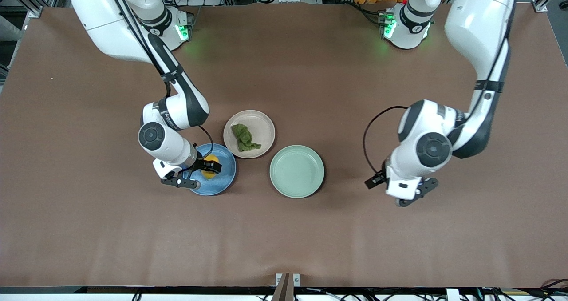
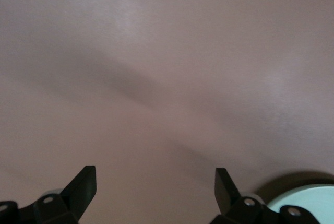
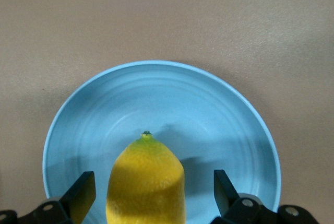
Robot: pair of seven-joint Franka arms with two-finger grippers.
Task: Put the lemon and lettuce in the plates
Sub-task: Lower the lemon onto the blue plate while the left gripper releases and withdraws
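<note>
The lemon (image 3: 146, 182) lies in the blue plate (image 3: 94, 114), and the right gripper (image 3: 151, 192) hangs over it with its fingers spread wide, a clear gap on each side of the fruit — so it holds nothing. In the front view the lemon (image 1: 210, 164) shows partly under that gripper (image 1: 202, 172), with the blue plate (image 1: 222, 183) at the right arm's end of the cluster of plates.

By its look the lemon is firm, smooth-skinned and rounded — likely to roll or slip if pinched near its pointed end. If it had to be taken up again, the best hold would be across its widest middle.

The lettuce leaf (image 1: 245, 137) rests crumpled in the beige-pink plate (image 1: 264, 128), which sits just beside the blue one and farther from the front camera. It looks soft and light, best pinched at a thick fold.

A mint-green plate (image 1: 297, 171) stands nearby, toward the left arm's end. The left gripper (image 2: 155, 182) moves over bare brown table (image 2: 167, 51), fingers wide apart and holding nothing, with the mint-green plate's rim (image 2: 308, 192) at the picture's edge.
</note>
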